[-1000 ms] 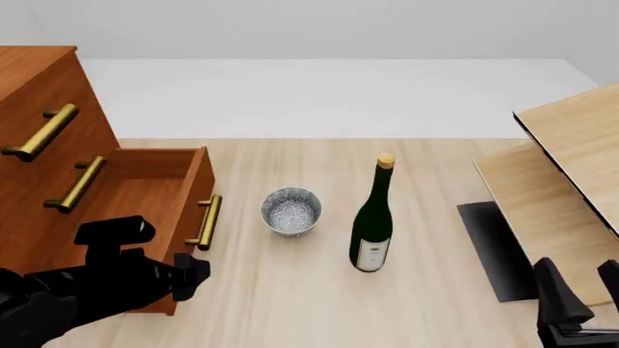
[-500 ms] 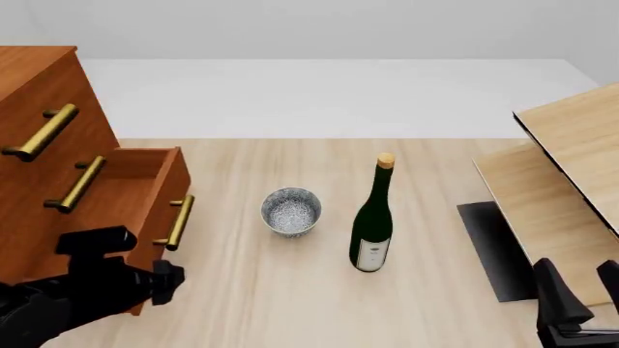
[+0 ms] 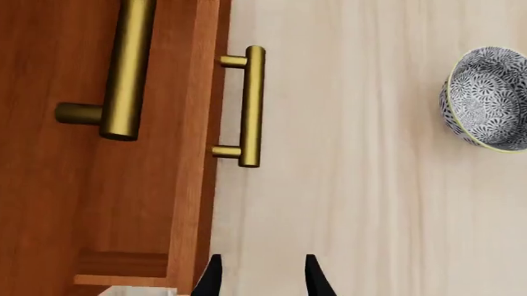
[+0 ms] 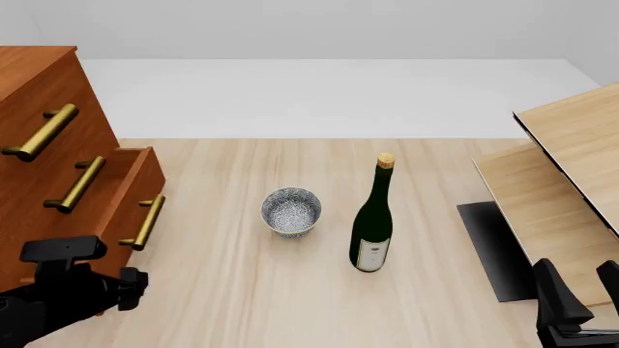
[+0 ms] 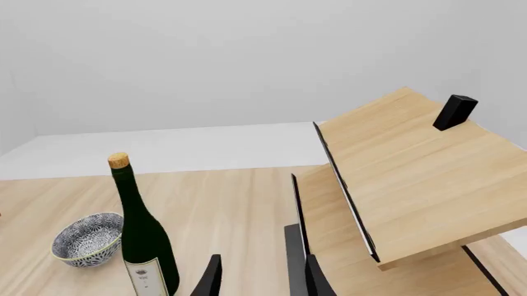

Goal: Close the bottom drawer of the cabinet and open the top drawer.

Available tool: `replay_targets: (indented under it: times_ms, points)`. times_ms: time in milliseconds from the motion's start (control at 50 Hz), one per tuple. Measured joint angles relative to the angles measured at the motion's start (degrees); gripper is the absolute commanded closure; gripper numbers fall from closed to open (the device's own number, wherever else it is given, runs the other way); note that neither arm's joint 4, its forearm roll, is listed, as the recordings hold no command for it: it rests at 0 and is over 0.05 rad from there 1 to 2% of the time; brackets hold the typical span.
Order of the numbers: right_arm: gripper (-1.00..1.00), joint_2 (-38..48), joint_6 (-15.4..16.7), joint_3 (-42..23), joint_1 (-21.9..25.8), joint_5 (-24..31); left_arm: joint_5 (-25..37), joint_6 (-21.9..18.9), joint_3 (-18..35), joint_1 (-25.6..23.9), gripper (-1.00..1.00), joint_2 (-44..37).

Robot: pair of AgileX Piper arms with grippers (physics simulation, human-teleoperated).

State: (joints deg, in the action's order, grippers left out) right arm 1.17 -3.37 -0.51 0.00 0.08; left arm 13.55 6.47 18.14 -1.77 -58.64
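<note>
The bottom drawer (image 4: 124,206) of the cabinet (image 4: 39,109) stands part open. The left gripper (image 3: 261,277), jaws parted and empty, sits at the drawer's front corner, its brass handle (image 3: 249,106) ahead of the fingertips. The front view hides those jaws. The right gripper (image 5: 259,277), also parted and empty, has a wine bottle (image 5: 142,231) beside it.

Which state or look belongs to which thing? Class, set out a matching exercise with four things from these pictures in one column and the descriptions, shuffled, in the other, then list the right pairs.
Things:
1. bottom drawer
2. top drawer
3. wine bottle
4. bowl

Descriptions:
A. dark green glass, cork in the neck
B. sticks out a little from the cabinet
C. shut, flush with the cabinet front
D. blue-and-white speckled pattern, standing on the table

Pairs: 1-B, 2-C, 3-A, 4-D
</note>
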Motion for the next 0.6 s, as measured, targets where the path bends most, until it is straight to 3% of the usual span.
replay_targets:
  times_ms: [600]
  points:
    - [-1.00,0.1,0.0,0.0,0.0,-0.1,-7.5,-10.3,-2.1,12.9,-1.00,-2.1]
